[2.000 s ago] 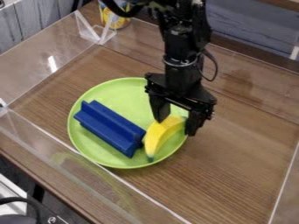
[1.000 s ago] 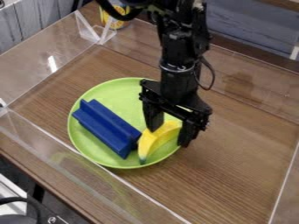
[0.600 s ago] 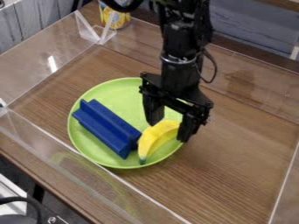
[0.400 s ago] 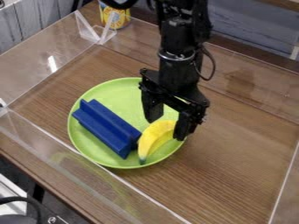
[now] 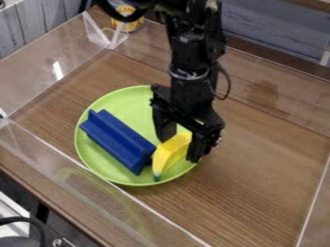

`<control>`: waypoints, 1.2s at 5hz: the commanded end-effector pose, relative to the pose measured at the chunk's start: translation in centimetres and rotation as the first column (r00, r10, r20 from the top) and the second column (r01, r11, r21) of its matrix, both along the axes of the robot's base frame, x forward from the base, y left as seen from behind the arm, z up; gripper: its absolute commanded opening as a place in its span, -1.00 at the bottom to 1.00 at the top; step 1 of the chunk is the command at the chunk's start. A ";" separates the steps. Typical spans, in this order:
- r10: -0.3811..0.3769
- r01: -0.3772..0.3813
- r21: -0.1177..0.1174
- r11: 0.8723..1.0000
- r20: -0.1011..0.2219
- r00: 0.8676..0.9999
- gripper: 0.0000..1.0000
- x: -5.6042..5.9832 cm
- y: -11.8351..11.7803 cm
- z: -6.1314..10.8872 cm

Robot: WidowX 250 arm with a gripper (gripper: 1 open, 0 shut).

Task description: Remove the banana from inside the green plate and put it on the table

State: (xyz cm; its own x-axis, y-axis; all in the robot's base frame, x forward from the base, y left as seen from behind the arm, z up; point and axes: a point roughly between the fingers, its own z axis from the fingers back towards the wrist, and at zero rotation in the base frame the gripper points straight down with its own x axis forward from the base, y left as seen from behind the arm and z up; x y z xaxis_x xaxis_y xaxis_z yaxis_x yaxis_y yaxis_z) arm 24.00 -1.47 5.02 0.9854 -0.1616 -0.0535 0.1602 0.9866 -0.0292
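Observation:
The yellow banana [image 5: 171, 153] lies in the right part of the lime-green plate [image 5: 108, 104], near its front-right rim. My black gripper [image 5: 182, 138] points straight down over the banana's upper end, its jaws open and standing on either side of that end. I cannot tell whether the fingers touch the banana. The banana's lower tip rests on the plate by the rim. The plate sits on the brown wood-grain table [image 5: 264, 154].
A blue block [image 5: 118, 141] lies in the left half of the plate, close to the banana. Clear acrylic walls [image 5: 45, 150] ring the table. A yellow object [image 5: 123, 14] sits beyond the far wall.
The gripper has shifted slightly left and turned a little over the banana. Its jaws stay open, and the banana has tilted only slightly in the plate.

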 end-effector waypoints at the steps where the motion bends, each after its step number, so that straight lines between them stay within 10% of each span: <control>1: -0.011 0.011 0.010 1.000 0.018 1.000 1.00 0.3 -0.2 -0.6; 3: -0.025 0.025 0.012 1.000 0.009 1.000 1.00 -0.2 0.2 -1.3; 4: -0.015 0.015 0.010 1.000 0.008 1.000 -1.00 -0.5 1.1 -0.7; 6: -0.037 0.037 0.004 0.999 0.012 0.999 -1.00 -0.3 1.8 -0.1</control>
State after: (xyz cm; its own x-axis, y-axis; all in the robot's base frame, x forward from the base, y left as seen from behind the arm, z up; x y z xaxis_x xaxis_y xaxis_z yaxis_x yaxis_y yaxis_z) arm 22.75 0.08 3.46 0.9757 -0.1907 -0.1078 0.1877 0.9815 -0.0377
